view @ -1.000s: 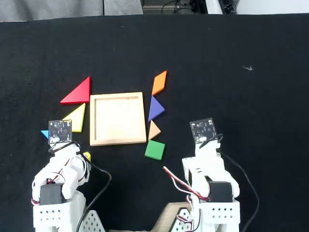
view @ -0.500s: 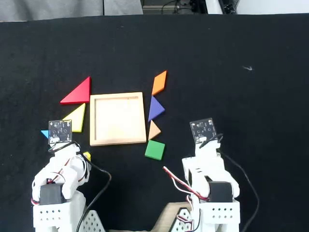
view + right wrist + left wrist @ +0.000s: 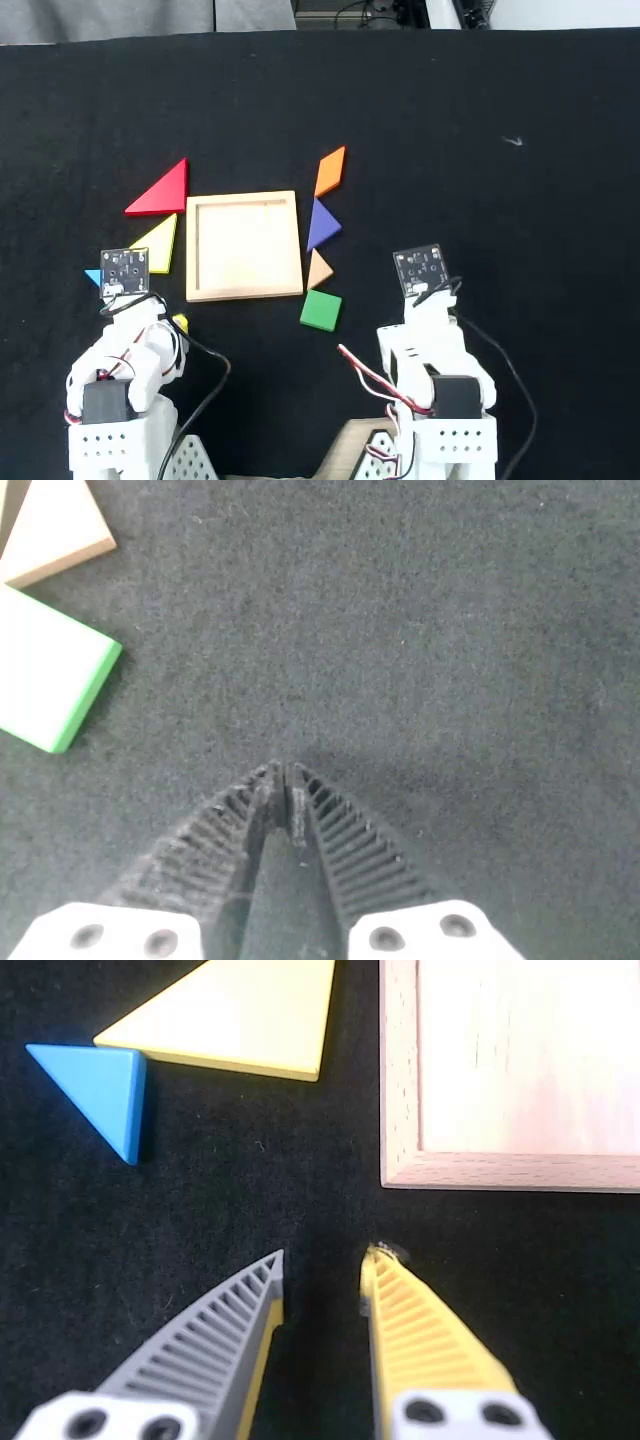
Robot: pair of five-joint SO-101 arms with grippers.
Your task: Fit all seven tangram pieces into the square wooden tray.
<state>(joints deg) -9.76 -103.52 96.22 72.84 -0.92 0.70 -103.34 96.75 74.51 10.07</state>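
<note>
Left pincer (image 3: 325, 1258): parted narrowly, holding nothing, above bare worktop (image 3: 200, 1210) just off a corner of the square wooden tray (image 3: 400, 1080). Right pincer (image 3: 283, 772): closed, empty, near the green square (image 3: 45, 670). The tray is empty; the small blue triangle (image 3: 100, 1085) and yellow triangle (image 3: 240, 1015) lie beside it. Assessment: first pick pending. The next move calls for a wider opening and a descent onto a nearby piece.

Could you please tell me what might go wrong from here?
The yellow triangle lies close beside the tray, so gripping it may nudge the tray. The tan triangle sits closely between the purple triangle and green square; lifting it could shift both.
</note>
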